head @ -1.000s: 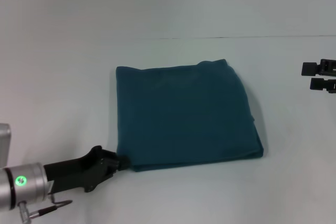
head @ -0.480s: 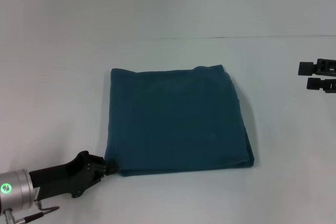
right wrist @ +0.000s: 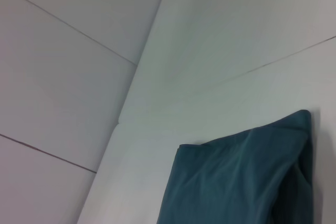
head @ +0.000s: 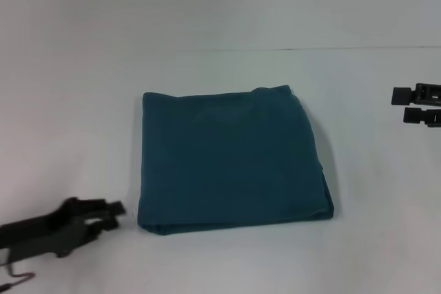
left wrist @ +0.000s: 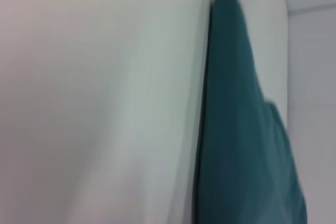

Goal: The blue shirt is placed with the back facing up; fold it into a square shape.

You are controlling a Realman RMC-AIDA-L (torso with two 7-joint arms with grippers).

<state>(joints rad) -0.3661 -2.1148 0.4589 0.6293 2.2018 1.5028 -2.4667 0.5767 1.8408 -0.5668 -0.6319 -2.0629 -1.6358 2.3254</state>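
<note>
Left gripper (head: pixel 117 211) narrowly parted, near folded blue shirt (head: pixel 231 160), not touching; right gripper (head: pixel 398 105) parted, far right.

My work surface is a plain white, smooth tabletop (head: pixel 227 259) that fills the near and middle ground in front of me. Across its far part, a thin dark seam (head: pixel 310 49) runs left to right. Beyond that the flat white tabletop goes on.

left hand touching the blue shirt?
Apart. Head view shows bare table between the left hand and the blue shirt at its near left corner.
</note>
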